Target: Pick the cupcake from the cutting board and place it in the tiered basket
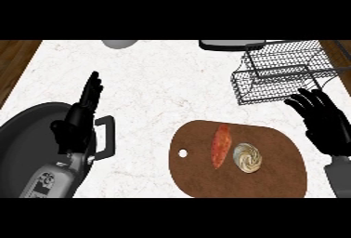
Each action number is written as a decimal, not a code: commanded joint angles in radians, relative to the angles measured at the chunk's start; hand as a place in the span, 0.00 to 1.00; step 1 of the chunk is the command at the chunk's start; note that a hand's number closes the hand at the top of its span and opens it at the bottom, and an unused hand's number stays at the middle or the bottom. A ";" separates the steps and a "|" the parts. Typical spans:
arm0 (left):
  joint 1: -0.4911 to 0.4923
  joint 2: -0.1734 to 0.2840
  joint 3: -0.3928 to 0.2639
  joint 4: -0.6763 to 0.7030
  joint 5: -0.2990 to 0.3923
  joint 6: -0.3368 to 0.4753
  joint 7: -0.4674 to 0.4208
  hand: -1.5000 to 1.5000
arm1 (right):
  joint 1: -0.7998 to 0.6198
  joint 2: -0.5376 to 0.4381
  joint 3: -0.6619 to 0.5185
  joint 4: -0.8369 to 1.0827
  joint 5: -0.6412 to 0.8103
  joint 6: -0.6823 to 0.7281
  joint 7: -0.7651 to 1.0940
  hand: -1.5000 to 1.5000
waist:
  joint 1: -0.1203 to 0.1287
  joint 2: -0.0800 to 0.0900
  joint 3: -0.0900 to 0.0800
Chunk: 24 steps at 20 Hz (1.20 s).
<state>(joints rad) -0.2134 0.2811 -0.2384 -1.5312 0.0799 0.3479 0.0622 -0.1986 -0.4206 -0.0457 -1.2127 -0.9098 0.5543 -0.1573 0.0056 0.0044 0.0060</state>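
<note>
Brown wood is forming the cutting board (205,179), which is lying just to the left of the right hand (323,124) and slightly nearer the view's lower edge. The cupcake (247,157), seen from above as a pale swirl of frosting, is sitting on the board, to the left of and below this hand, well apart from its fingers. An orange-red elongated food item (221,145), whose kind I cannot tell, is lying just beside the cupcake, on the side away from the right hand. The right hand is holding nothing, its fingers spread and relaxed, pointing toward the far side of the counter. The wire tiered basket (281,72) is standing just beyond those fingertips, at the counter's far right. The left hand (81,116) is staying out at the view's left with fingers straight and close together, pointing away from the robot, also holding nothing. It is showing over the rim of a dark frying pan (31,135), whose handle bracket is lying just to its right. The white marble counter (158,93) is stretching between the two hands.
</note>
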 commanded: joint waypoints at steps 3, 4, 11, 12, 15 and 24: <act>0.061 -0.037 -0.013 0.009 -0.013 0.009 -0.070 0.50 | 0.033 -0.188 -0.087 0.088 -0.165 0.430 0.037 0.00 | -0.004 -0.002 -0.005; 0.040 -0.067 -0.045 -0.014 -0.053 0.047 -0.028 0.50 | 0.092 -0.201 -0.097 0.071 -0.131 0.468 0.012 0.00 | -0.012 -0.005 -0.005; 0.041 -0.064 -0.034 0.018 -0.046 0.044 -0.033 0.50 | 0.022 -0.454 -0.212 -0.178 0.293 0.446 -0.028 0.00 | -0.043 -0.013 -0.006; 0.020 -0.034 -0.016 -0.015 -0.025 0.017 0.003 0.50 | -0.003 -0.477 -0.224 -0.213 0.361 0.430 -0.029 0.00 | -0.029 -0.015 -0.004; 0.034 -0.054 -0.015 0.001 -0.032 0.039 -0.011 0.50 | -0.013 -0.490 -0.219 -0.400 0.529 0.374 -0.026 0.00 | -0.034 -0.016 -0.005; 0.094 -0.060 -0.043 -0.048 -0.065 0.035 -0.029 0.50 | 0.116 -0.410 -0.105 -0.836 0.854 0.210 0.122 0.00 | -0.014 -0.010 -0.006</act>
<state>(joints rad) -0.1427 0.2216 -0.2678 -1.5499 0.0298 0.3857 0.0300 -0.1316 -0.8774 -0.2110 -1.8866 -0.1718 0.8232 -0.1001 -0.0192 -0.0080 0.0000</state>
